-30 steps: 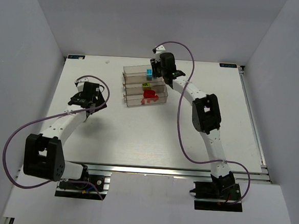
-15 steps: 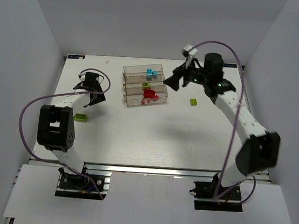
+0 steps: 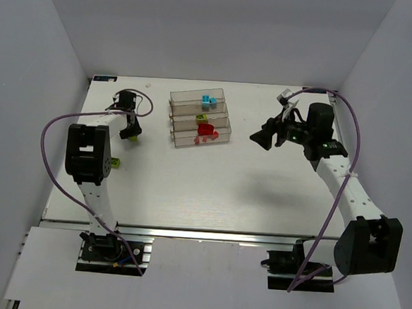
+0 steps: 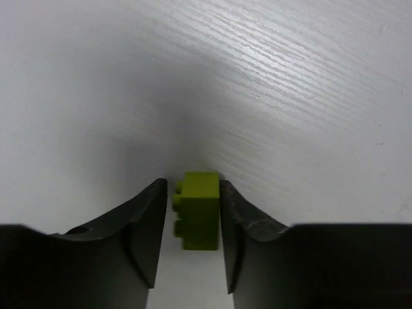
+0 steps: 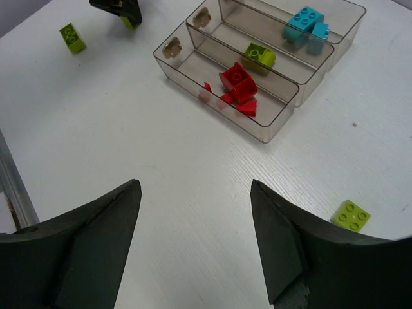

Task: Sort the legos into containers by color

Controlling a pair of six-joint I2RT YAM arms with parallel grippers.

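Containers (image 5: 273, 125) hold cyan legos (image 5: 308, 24) in one bin, a green lego (image 5: 259, 56) next, red legos (image 5: 237, 82) after; right gripper (image 5: 194, 187) wide, empty; left gripper (image 4: 192, 193), well aside from them, apparently pinching a loose lego (image 4: 198, 215).

White wood-grain surface (image 3: 210, 190), pale grey walls (image 3: 215, 28) boxing it in left, back, right. Aluminium rail (image 3: 207, 234) along near edge, white ledge (image 3: 204, 285) in front of it. Even light, soft blurred shadows.
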